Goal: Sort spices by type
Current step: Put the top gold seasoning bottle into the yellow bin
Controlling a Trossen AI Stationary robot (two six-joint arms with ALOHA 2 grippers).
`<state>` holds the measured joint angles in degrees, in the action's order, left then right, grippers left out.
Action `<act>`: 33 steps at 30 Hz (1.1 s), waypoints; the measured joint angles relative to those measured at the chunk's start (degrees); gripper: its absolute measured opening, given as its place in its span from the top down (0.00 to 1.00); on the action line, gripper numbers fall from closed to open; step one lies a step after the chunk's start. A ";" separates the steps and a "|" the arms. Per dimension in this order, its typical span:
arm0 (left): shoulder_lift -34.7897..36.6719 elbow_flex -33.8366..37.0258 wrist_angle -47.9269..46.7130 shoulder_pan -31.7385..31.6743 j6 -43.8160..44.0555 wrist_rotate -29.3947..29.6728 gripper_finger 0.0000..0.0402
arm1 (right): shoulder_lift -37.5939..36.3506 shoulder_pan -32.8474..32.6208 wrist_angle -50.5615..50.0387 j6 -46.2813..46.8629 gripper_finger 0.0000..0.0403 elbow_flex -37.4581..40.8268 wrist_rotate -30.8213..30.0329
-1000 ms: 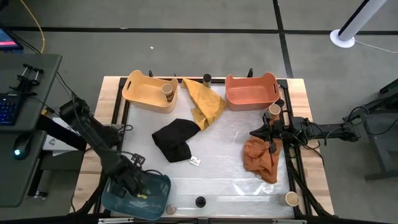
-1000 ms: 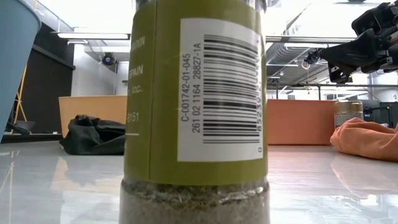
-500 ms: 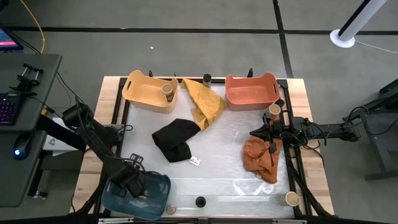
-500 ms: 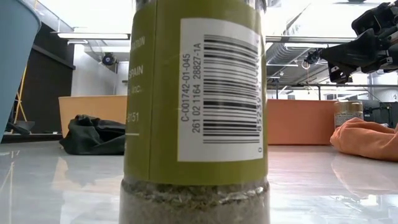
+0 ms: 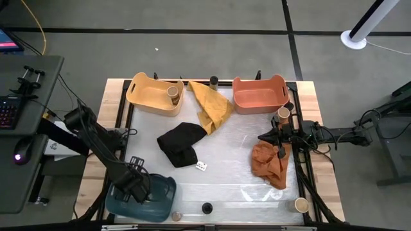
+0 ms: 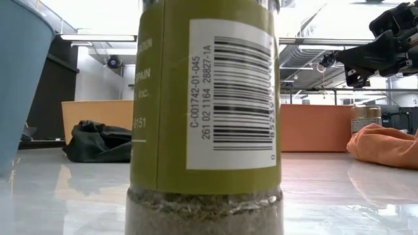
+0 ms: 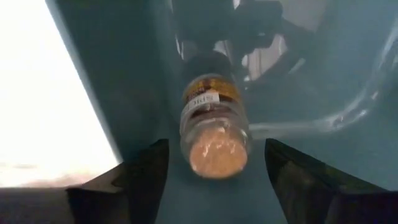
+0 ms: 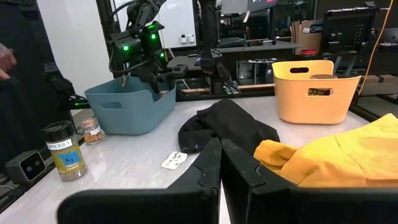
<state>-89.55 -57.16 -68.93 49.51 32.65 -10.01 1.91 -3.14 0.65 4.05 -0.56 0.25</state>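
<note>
Left gripper [image 7: 214, 180] open around spice jar [image 7: 214, 134]

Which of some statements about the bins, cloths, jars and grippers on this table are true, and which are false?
1. The left gripper is over the blue plastic bin. True.
2. The left wrist view shows a small spice jar with a white label lying in that bin, between open fingers. True.
3. The black cloth lies inside the orange plastic bin. False: it lies on the table between the yellow plastic bin and the blue one.
4. The right gripper holds the orange cloth. False: its fingers are shut on nothing, beside that cloth.
5. The yellow bin holds a tan-topped jar. True.
</note>
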 joint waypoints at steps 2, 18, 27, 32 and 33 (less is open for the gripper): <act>0.56 -1.22 -2.06 -0.48 -1.92 -0.53 0.36 | 0.00 -0.02 0.02 0.02 1.00 -0.02 -0.02; 7.50 -19.17 -6.81 -16.48 -12.97 26.18 0.35 | 0.00 -0.02 0.02 0.00 1.00 0.00 0.00; 11.74 -14.46 18.29 -38.48 -20.11 30.07 0.35 | 0.00 -0.02 0.00 0.02 1.00 -0.02 0.00; 16.76 -4.92 55.42 -43.64 -23.31 18.58 0.35 | -0.02 -0.02 0.00 0.01 1.00 -0.02 0.00; 17.11 -3.11 61.94 -44.32 -23.22 16.42 0.35 | 0.00 -0.02 0.01 0.00 1.00 0.00 -0.01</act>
<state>-72.44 -60.26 -6.99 5.20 9.42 6.41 1.91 -3.16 0.66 4.06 -0.56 0.24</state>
